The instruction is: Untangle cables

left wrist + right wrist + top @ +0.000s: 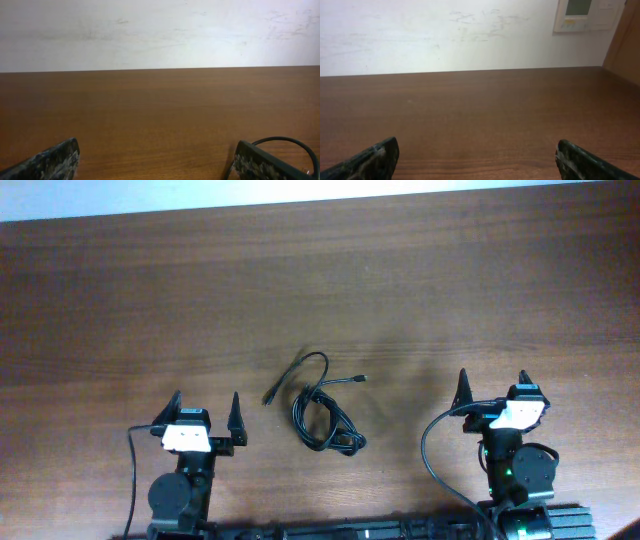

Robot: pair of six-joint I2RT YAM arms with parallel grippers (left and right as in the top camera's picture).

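Note:
A tangle of thin black cables [322, 412] lies on the brown wooden table [320, 290] between my two arms, with small plug ends pointing left and right. My left gripper [207, 408] is open and empty, left of the tangle and apart from it. My right gripper [492, 387] is open and empty, right of the tangle. In the left wrist view [159, 160] a loop of cable [295, 145] shows past the right finger. The right wrist view [479, 159] shows only bare table between the fingers.
A white wall stands beyond the table's far edge [160, 70]. A wall panel [587, 15] hangs at the upper right in the right wrist view. Thicker black arm wires [432, 455] curl beside the right arm base.

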